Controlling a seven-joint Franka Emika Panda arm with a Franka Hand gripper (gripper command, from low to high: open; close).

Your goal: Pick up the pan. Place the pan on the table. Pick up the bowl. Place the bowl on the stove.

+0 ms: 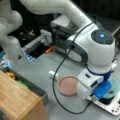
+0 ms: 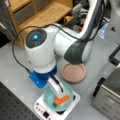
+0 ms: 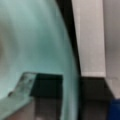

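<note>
One pan [image 1: 68,85] lies flat on the grey table [image 1: 50,67], its dusty-pink disc open to view in both front views; its short white handle [image 1: 53,74] shows in a front view, pointing toward that view's left. The pan sits just beside the stove [image 2: 41,108] and apart from it, nothing resting in or on it.

One light teal bowl [image 2: 53,98] rests on the white stove, covering most of the black cooking surface; a strip of that black surface shows at the bowl's lower edge. In a front view the bowl [image 1: 113,87] is partly hidden behind the arm's wrist and its blue mount. One stove is in view, its small knobs at the corner nearest a front view's bottom left.

One gripper [image 2: 61,99] reaches down into the bowl, its dark fingers [image 2: 64,98] at the bowl's inner wall. In the wrist view the teal bowl [image 3: 32,40] fills the left side, and one dark finger [image 3: 48,95] lies against its inside, the rim curving between that finger and the white stove edge [image 3: 90,37]. The jaws stand narrow about the bowl's wall, gripping it

One steel toaster oven [image 2: 110,92] stands at a front view's right, and one wooden shelf [image 2: 37,12] at its top
</note>
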